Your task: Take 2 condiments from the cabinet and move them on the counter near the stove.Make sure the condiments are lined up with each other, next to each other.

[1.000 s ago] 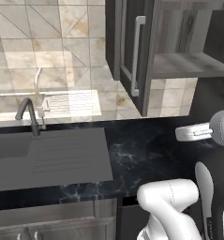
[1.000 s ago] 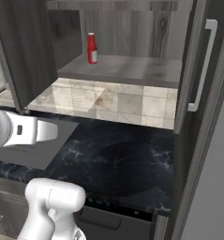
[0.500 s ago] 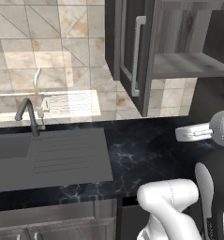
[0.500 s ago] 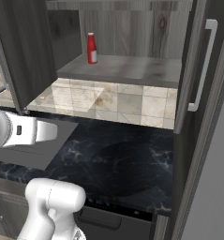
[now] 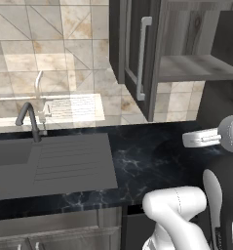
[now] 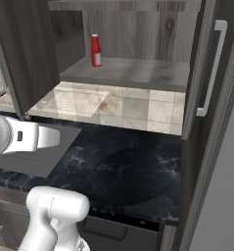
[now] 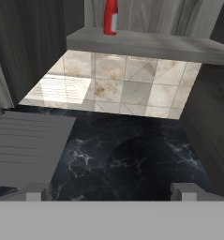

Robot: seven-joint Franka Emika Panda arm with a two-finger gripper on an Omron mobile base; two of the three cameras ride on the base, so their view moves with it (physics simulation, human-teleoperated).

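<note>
Right now your pincer is hovering wide open and holding nothing above the glossy black marble-look counter. Well ahead of it and higher, the slim red bottle with a white label is standing upright on the open dark grey wood-grain cabinet's grey shelf. Nothing is blocking it. Left of the pincer is the grey sink drainboard.

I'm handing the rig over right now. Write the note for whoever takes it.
Claw: open, empty, high over the counter, facing the cabinet.
Red bottle: upright on the cabinet shelf, towards its left end; doors open.
Second condiment: I can't see it.
Stove: not in sight.
Done: nothing on the counter yet.
Left: fetch the red bottle, find the second one, line both up side by side on the counter near the stove.
</note>
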